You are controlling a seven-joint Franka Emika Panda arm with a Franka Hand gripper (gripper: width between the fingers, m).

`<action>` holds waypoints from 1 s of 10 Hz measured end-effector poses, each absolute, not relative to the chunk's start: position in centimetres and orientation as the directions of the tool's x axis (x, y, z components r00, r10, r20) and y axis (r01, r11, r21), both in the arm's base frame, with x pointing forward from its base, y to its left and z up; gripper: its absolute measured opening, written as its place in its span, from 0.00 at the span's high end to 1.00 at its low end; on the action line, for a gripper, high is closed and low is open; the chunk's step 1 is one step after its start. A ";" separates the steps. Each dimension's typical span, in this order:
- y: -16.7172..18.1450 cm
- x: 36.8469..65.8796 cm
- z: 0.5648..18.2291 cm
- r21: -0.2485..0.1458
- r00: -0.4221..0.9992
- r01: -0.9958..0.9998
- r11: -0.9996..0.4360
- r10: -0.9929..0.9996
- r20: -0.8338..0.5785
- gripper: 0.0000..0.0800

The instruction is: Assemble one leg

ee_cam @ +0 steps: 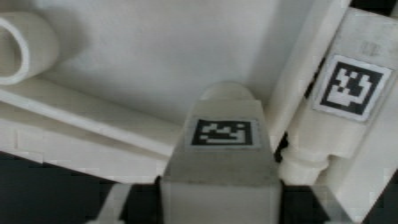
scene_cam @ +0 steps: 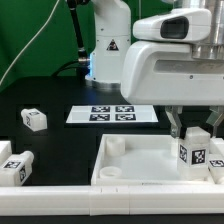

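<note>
Leg (scene_cam: 193,153), short white square post, black-and-white tag on face, upright, clamped between the jaws

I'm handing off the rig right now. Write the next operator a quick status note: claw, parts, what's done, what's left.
Claw: lowered over the exterior view's right end of the white tabletop piece, fingers either side of a tagged leg. It actually grips the leg.
That leg stands upright inside the piece near its front right corner; the wrist view shows it against the wall, seating not visible.
Loose legs: one on the black table toward the left, one more near the left edge, one beside the held leg.
The marker board lies behind.
Done: one leg brought to the corner.
Left: confirm seating and twist in.
</note>
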State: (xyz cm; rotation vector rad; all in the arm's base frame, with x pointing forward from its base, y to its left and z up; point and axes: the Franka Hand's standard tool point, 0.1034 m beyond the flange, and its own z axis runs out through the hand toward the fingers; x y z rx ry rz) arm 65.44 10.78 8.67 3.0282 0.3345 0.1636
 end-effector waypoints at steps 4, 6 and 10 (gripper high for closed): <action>11.0 65.4 8.7 0.054 0.981 -0.154 -0.987 -0.146 0.126 0.64; 11.5 65.3 8.7 0.016 0.918 -0.378 -0.926 -0.373 0.133 0.64; 11.7 65.3 8.7 -0.053 0.704 -0.701 -0.711 -0.702 0.106 0.64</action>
